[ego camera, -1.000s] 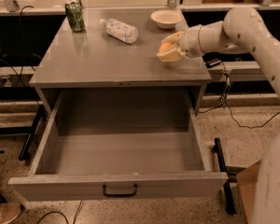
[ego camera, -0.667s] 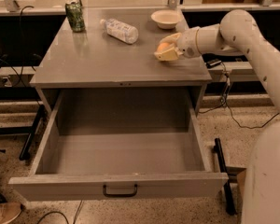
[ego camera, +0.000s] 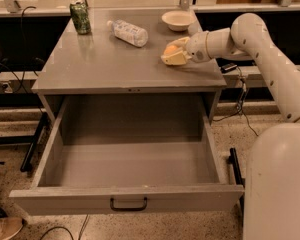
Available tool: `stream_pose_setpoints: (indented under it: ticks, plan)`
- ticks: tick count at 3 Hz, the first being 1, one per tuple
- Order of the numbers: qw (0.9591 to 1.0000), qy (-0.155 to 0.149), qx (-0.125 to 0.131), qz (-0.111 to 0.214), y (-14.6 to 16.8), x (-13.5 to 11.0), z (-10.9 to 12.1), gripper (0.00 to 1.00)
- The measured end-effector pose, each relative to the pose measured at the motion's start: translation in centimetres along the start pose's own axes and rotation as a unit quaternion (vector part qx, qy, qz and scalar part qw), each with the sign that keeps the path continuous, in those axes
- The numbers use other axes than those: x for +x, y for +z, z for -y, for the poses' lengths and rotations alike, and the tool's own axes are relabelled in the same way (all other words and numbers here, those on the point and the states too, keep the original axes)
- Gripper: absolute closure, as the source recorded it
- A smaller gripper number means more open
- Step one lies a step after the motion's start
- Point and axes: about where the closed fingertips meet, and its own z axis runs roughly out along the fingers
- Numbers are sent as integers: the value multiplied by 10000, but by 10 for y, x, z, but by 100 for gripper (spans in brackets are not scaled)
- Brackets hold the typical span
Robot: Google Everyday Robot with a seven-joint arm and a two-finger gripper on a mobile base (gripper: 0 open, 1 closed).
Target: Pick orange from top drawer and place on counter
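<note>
My gripper [ego camera: 171, 54] reaches in from the right, low over the right part of the grey counter [ego camera: 110, 64]. It is opening around the orange [ego camera: 170, 49], whose top shows between the cream fingers [ego camera: 176, 59]. The orange sits at or just above the counter surface, in front of the white bowl. The top drawer [ego camera: 125, 199] is pulled fully open below, with its black handle [ego camera: 128, 204] at the front; nothing shows inside it.
A white bowl [ego camera: 178, 20] stands at the counter's back right. A plastic bottle [ego camera: 130, 33] lies on its side at the back middle. A green can [ego camera: 80, 17] stands at the back left. Cables and a table leg are on the floor to the left.
The gripper with the orange has moved a little left and down toward the counter surface. The drawer and other objects have not moved.
</note>
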Motion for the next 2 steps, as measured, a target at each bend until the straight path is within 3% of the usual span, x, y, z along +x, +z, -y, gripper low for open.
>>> stream_pose_setpoints:
  ticks: [1,2]
  plan:
    - [9999,52,-102,8,5,2,-1,29]
    - [9999,52,-104,8,5,2,-1,6]
